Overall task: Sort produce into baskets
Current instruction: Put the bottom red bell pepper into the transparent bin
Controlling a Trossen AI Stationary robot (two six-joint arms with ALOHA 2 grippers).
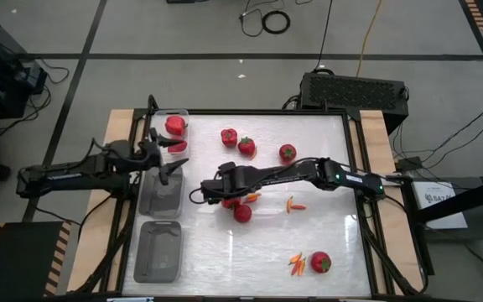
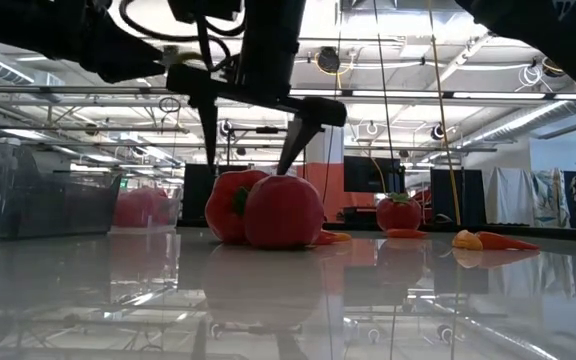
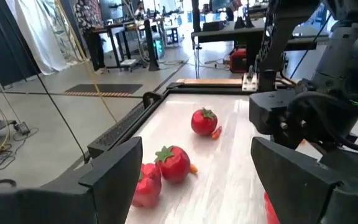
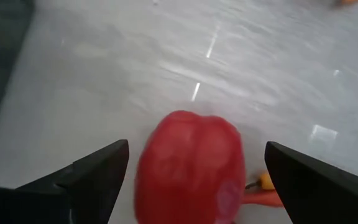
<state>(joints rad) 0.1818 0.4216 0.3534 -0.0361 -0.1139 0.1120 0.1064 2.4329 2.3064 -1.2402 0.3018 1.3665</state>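
Note:
My right gripper [image 1: 216, 195] is open and hovers just above a red bell pepper [image 4: 188, 165] at the table's middle. Its fingers hang over the pepper without touching it, as the low view [image 2: 251, 150] shows. A tomato [image 1: 242, 213] lies just in front of that pepper. My left gripper [image 1: 170, 165] is open and empty, above the far right corner of the middle clear bin [image 1: 161, 195]. The far bin [image 1: 171, 115] holds red produce [image 1: 174, 126]. The near bin [image 1: 158, 252] is at the front left.
Three more red pieces [image 1: 229, 137] [image 1: 246, 148] [image 1: 287, 153] lie toward the far edge. A tomato [image 1: 319, 262] with chilis [image 1: 296, 264] lies at the front right. Other chilis [image 1: 294, 205] [image 1: 252, 197] lie near the middle. The right arm [image 1: 309, 172] crosses the table.

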